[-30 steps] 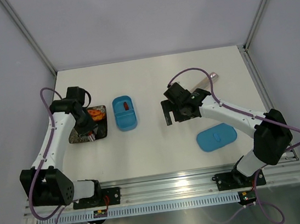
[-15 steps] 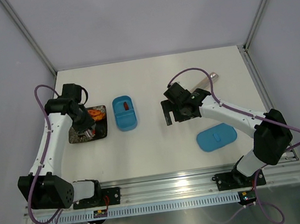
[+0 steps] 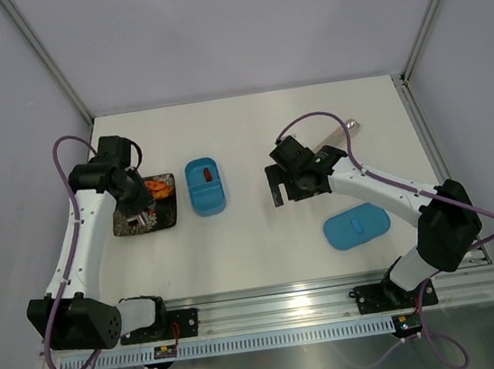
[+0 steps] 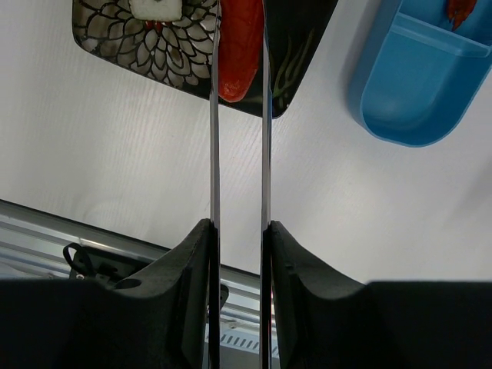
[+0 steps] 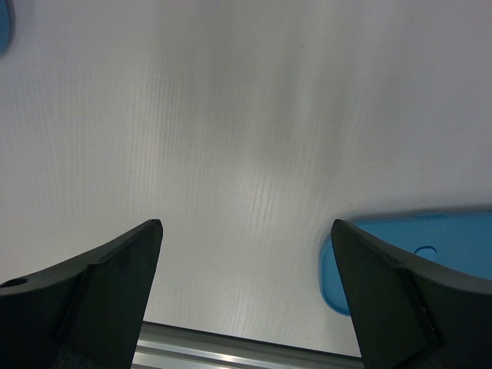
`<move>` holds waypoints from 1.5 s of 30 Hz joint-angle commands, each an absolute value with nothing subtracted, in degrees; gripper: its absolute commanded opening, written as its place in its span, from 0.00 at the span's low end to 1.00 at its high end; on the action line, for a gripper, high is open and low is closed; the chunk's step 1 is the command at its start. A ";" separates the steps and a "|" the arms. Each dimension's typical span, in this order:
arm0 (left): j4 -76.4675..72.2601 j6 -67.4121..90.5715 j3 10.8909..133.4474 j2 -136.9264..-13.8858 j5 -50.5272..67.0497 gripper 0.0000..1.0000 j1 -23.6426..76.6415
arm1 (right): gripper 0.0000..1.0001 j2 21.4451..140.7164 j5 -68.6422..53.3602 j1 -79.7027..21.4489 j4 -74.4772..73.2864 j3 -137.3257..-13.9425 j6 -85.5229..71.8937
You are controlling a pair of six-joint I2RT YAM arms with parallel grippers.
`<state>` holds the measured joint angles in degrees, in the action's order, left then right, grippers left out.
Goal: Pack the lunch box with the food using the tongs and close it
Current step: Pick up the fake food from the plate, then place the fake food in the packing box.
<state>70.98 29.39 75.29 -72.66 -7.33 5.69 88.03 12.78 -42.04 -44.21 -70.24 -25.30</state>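
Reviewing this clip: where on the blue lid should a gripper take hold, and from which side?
The lid lies flat on the table, and the small raised grip in its middle offers a hold. Likely best: come straight down from above and pinch that grip across its narrow width, on its two long sides. The open right gripper is nearest.

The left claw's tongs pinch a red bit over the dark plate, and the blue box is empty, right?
Not empty: the top view shows a red piece in one compartment of the lunch box. The rest is right.
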 commanded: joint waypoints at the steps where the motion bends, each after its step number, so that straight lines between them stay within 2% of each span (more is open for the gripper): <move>1: 68.21 26.28 79.45 -70.23 -5.36 0.00 6.41 | 1.00 87.01 13.18 -41.92 -43.51 -71.63 -25.31; 12: 65.92 22.24 81.83 -71.37 -2.99 0.00 14.58 | 1.00 87.19 13.18 -41.92 -43.59 -71.54 -25.66; 22: 56.61 18.11 79.55 -75.22 0.52 0.00 23.99 | 0.99 86.75 13.27 -41.92 -43.77 -71.02 -26.02; 29: 51.24 12.40 75.16 -77.25 6.06 0.00 25.22 | 1.00 85.78 13.88 -41.92 -44.03 -70.14 -26.37; 45: 54.22 7.38 73.74 -78.75 6.15 0.00 25.22 | 1.00 87.28 13.62 -41.92 -44.03 -71.63 -24.87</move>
